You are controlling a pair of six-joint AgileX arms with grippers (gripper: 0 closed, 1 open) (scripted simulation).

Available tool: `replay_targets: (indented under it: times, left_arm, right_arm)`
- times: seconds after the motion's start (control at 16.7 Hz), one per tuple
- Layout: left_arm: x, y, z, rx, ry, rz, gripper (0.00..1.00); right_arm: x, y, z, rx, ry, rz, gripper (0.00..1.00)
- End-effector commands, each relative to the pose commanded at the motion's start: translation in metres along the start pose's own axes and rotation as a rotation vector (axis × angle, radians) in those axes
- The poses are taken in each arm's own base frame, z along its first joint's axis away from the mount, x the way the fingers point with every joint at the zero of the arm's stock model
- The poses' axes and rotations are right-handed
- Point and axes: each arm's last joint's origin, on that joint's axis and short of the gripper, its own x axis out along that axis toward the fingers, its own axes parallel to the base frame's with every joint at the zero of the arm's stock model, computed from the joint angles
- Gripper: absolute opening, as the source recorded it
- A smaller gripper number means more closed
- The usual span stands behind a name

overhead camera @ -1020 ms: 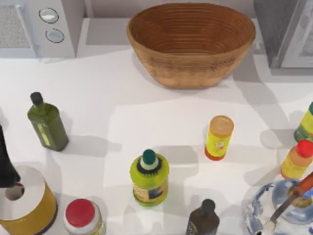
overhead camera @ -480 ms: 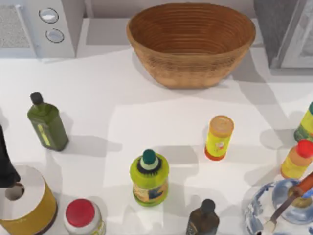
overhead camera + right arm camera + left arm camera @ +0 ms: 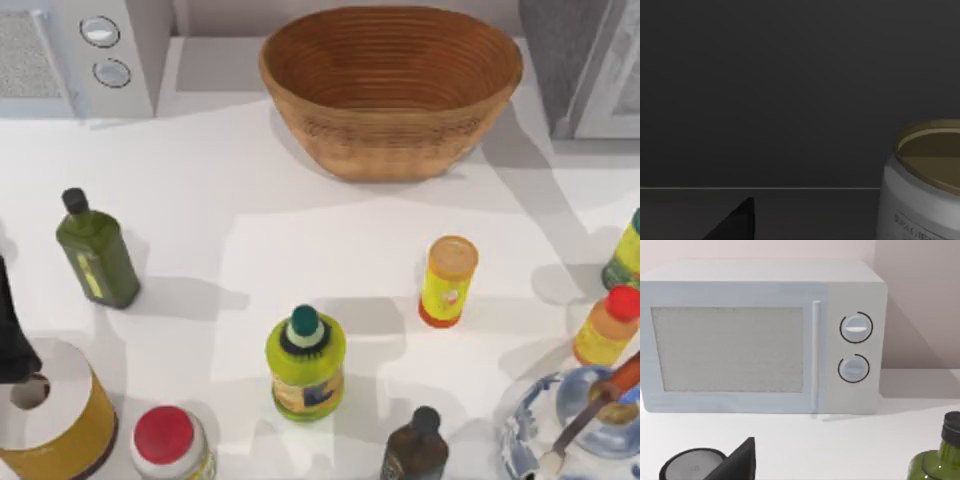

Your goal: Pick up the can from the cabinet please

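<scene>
Right wrist view: right claw (image 3: 735, 222) in the dark cabinet (image 3: 790, 100), opening can't be told. Can (image 3: 922, 185) stands near, ungrasped. Top-view shadows by the cabinet just shifted, so the approach is likely underway. Left arm (image 3: 12, 330) parked at the left of the surface (image 3: 300, 230).

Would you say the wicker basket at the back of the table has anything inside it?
No, the top view looks straight into the basket and its woven inside is bare.

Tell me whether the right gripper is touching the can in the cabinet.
Cannot tell. The right wrist view is dark: the white can stands on the cabinet shelf, with one dark fingertip well aside of it, but the other finger is out of frame.
</scene>
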Motion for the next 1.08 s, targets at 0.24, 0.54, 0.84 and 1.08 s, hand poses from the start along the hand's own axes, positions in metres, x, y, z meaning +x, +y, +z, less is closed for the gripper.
replay_targets:
  times: [0.24,0.54,0.84,1.08]
  left_arm:
    - [0.0,0.0,0.0,0.0,0.0,0.0,1.0]
    - [0.0,0.0,0.0,0.0,0.0,0.0,1.0]
    - [0.0,0.0,0.0,0.0,0.0,0.0,1.0]
    - [0.0,0.0,0.0,0.0,0.0,0.0,1.0]
  right_arm:
    - [0.0,0.0,0.0,0.0,0.0,0.0,0.77]
    - [0.0,0.0,0.0,0.0,0.0,0.0,0.4]
    - [0.0,0.0,0.0,0.0,0.0,0.0,0.02]
    - [0.0,0.0,0.0,0.0,0.0,0.0,0.0]
